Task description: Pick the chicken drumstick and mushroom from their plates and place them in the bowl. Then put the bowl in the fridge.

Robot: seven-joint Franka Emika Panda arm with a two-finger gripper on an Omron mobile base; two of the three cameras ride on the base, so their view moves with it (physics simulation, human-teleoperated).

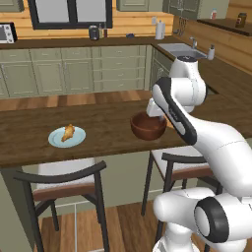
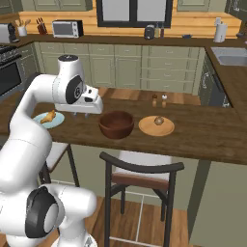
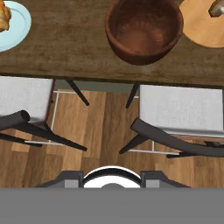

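While the arm hangs short of the counter's near edge, nothing has yet left its plate.
Chicken drumstick (image 1: pixel 68 132): lies on the pale blue plate (image 1: pixel 55 141) at left centre of the left base view; the same pair sits at the upper left corner of the hand view.
Mushroom (image 2: pixel 158 120): rests on the tan-orange plate (image 2: pixel 149 129), right of centre in the right base view, just beside the bowl.
Bowl (image 2: pixel 116 124): empty, upright on the wooden counter (image 2: pixel 207 140) between the two plates; top centre of the hand view.
Gripper (image 2: pixel 80 114): above the floor in front of the counter, carrying nothing; whether its jaws are apart or closed cannot be told.
Chairs (image 2: pixel 140 178): two dark-framed seats with pale cushions tucked under the counter's near side.
Salt and pepper shakers (image 2: pixel 159 101): behind the tan-orange plate.
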